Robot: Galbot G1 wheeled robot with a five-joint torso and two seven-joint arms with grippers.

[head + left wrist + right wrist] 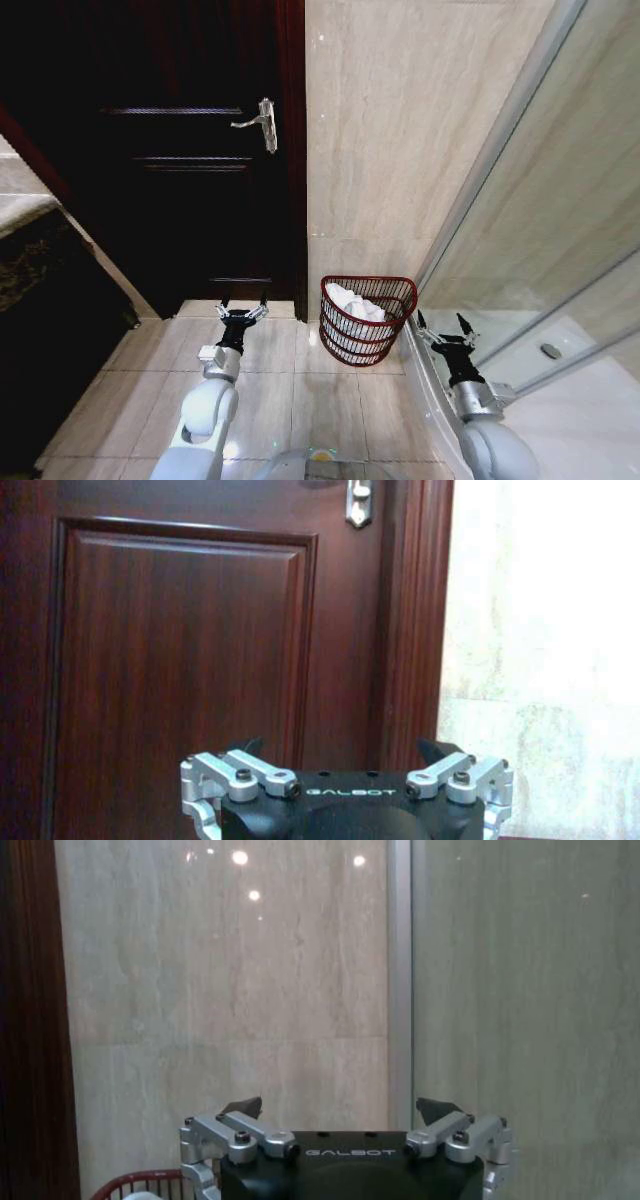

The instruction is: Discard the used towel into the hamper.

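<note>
Two end effectors hang spread wide and empty above the pale tiled floor (300,400): the left end effector (242,306) at nine o'clock of the small round reddish-brown slatted hamper (366,322), the right end effector (444,327) at three o'clock. A crumpled white towel (354,304) already lies inside the hamper, against the beige marble wall (400,130). Being soft, light cloth, it would likely sag when lifted; a raised fold looks the best hold.

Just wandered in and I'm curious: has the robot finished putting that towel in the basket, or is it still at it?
It looks done: a white towel lies inside the basket by the wall. The left gripper and right gripper both hang over the floor, jaws open, holding nothing. Nothing seems left.
</note>
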